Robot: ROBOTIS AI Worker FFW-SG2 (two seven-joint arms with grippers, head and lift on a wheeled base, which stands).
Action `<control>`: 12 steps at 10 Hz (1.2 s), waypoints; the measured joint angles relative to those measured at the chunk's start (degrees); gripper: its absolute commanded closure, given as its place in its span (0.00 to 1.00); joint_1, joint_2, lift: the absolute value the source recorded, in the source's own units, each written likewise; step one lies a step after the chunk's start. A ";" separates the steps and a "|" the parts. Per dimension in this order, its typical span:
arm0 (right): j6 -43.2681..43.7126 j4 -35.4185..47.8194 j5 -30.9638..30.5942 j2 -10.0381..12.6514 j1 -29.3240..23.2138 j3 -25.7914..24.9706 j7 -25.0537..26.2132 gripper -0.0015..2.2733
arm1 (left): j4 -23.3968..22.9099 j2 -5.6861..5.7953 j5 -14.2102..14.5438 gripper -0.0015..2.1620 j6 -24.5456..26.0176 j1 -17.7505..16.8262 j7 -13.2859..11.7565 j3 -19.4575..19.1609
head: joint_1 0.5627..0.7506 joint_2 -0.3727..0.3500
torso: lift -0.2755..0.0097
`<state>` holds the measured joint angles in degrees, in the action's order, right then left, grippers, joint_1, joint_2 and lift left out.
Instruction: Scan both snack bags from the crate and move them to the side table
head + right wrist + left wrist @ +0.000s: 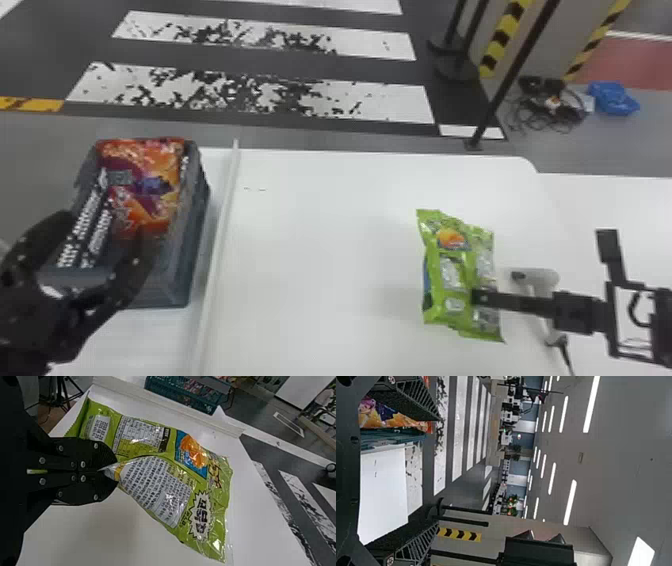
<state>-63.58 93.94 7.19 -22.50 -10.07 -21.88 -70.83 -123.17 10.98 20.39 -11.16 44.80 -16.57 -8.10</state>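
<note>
In the head view my left gripper point(107, 228) stands open over the near part of the crate point(176, 280), which holds an orange-red snack bag point(145, 205). The left wrist view has my left gripper point(437, 471) with its fingers wide apart and the orange bag point(387, 414) beside one of them. My right gripper point(477, 297) is shut on a green snack bag point(447, 280) over the white table point(320, 240). From the right wrist, the gripper point(115, 470) pinches a fold on the printed side of the green bag point(154, 489).
A white handheld scanner point(542, 277) with a dark cable lies right of the green bag, partly behind my right gripper. A raised white strip point(220, 240) runs between crate and table. Another white surface point(620, 205) adjoins at the right. A dark pole point(510, 75) stands beyond.
</note>
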 measured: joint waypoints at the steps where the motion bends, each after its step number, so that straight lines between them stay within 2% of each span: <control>1: -3.73 1.16 2.14 -0.18 0.63 -3.79 0.18 0.83 | -0.11 0.00 -0.13 0.04 0.04 -0.06 0.05 0.19 | 0.70 0.31 | 0.86; 3: -9.78 0.58 5.68 -1.78 3.87 -11.56 2.06 0.83 | -0.01 0.00 -0.74 0.04 0.12 -0.10 0.05 0.63 | 0.70 0.18 | 0.86; 5: -10.60 -6.90 6.49 -5.74 8.32 -15.22 5.07 0.83 | 0.17 0.00 -1.18 0.04 0.37 -0.70 0.07 1.38 | 0.70 0.08 | 0.86; 6: -8.98 -13.24 6.56 -8.20 11.24 -15.71 6.41 0.83 | 0.18 0.02 -1.22 0.04 0.40 -0.87 0.05 1.68 | 0.70 0.03 | 0.86; 7: -5.90 -19.15 6.10 -10.16 13.96 -15.46 8.23 0.83 | 0.33 0.07 -1.23 0.04 0.41 -0.92 0.05 1.97 | 0.70 0.03 | 0.86; 8: -2.62 -22.66 5.48 -11.19 15.66 -15.29 10.49 0.83 | 0.39 0.12 -1.23 0.04 0.41 -0.86 0.04 2.08 | 0.70 0.03 | 0.86; 12: 9.03 -35.20 0.09 -13.54 21.96 -15.12 20.81 0.83 | 0.90 0.39 -0.65 0.04 -2.03 0.47 -0.62 1.50 | 0.70 0.03 | 0.86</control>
<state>-54.56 58.73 7.28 -36.04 11.90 -36.99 -50.03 -122.26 11.37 19.74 -13.19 45.27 -17.19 -6.60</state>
